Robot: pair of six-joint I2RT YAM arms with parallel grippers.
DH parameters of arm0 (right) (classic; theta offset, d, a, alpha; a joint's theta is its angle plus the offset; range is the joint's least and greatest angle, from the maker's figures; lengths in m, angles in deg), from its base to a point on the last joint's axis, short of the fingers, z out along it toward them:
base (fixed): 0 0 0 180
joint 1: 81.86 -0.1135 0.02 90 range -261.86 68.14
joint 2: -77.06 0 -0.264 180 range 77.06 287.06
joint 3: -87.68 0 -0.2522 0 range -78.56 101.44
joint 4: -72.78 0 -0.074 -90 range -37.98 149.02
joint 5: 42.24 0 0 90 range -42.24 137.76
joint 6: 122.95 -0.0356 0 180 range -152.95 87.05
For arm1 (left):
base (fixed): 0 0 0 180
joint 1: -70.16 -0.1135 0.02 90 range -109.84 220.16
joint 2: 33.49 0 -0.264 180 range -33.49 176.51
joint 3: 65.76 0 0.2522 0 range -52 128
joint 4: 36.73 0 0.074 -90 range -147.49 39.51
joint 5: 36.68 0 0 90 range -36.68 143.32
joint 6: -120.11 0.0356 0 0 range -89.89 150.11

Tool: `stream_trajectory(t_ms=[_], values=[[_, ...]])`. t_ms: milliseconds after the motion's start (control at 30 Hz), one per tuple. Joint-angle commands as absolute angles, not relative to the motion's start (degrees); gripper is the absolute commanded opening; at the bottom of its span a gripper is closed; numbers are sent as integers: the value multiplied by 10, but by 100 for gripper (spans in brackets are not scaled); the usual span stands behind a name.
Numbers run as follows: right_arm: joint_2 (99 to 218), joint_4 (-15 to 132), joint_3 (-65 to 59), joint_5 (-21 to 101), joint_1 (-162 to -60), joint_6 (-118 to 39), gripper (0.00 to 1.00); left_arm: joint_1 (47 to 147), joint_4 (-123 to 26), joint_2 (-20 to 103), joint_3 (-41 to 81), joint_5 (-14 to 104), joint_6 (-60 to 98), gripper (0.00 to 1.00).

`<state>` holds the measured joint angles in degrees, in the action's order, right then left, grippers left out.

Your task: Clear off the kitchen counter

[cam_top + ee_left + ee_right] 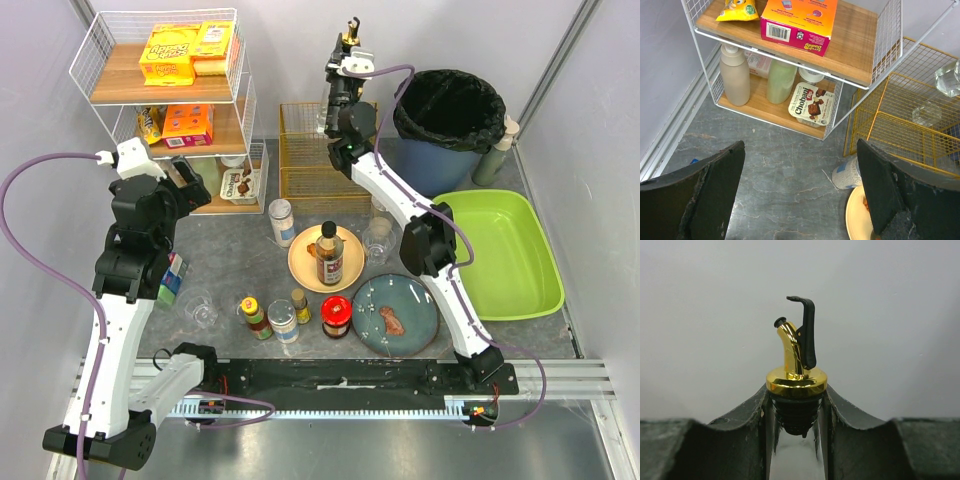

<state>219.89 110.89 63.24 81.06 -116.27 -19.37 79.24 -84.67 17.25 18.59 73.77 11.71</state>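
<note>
right gripper (796, 396) clamped on bottle (796, 382) neck, bottle upright, up high, looks over yellow rack (310, 150), bin (450, 110) just right. counter (225, 255) below, nearer side. left gripper (800, 167) wide apart, empty, over counter's left end.

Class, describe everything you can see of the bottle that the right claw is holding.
The bottle is clear glass, and only its neck shows close up. A ribbed black stopper plugs it, topped by a shiny gold pourer with a curved spout and a black flap. It stands upright, gripped at the neck by the right claw, held high above the counter near the bin. Nothing else touches it.
</note>
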Motion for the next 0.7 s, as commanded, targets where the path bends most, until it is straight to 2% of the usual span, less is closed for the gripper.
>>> stream_trajectory(t_ms=[0, 667], values=[[2205, 1155, 655, 815, -1160, -199, 0, 793, -839, 171, 185, 731, 111, 98], [2238, 1245, 687, 734, -1138, -242, 0, 793, -843, 168, 180, 726, 111, 99]])
